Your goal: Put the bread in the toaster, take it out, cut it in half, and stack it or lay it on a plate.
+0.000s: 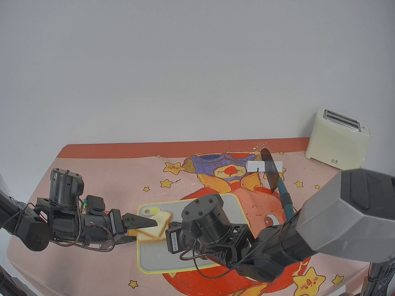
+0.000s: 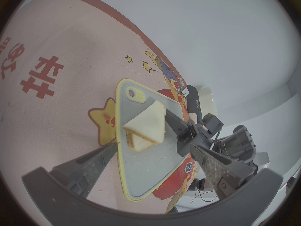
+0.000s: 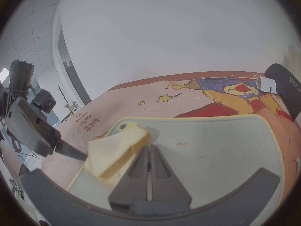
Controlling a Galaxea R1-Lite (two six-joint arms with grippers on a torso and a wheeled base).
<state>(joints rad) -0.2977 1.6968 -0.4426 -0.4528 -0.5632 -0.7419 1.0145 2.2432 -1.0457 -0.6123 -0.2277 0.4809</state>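
Note:
Two triangular bread halves point(image 1: 154, 227) lie stacked on the grey, yellow-rimmed cutting board point(image 1: 197, 255), near its hanging-hole corner; the upper half point(image 2: 149, 123) leans on the lower one point(image 2: 138, 143). My left gripper point(image 1: 144, 230) is open, its fingers point(image 2: 94, 160) spread to either side of the stack's near end. My right gripper point(image 3: 150, 148) is shut, with its tip against the opposite edge of the bread point(image 3: 116, 151). It also shows in the left wrist view as the right gripper point(image 2: 169, 115). The cream toaster point(image 1: 339, 138) stands at the table's far right.
A knife with a black blade point(image 1: 269, 169) and a teal handle point(image 1: 286, 200) lies on the printed tablecloth right of the board, beside a white label point(image 1: 265, 166). The cloth's far left is bare. A wall stands behind the table.

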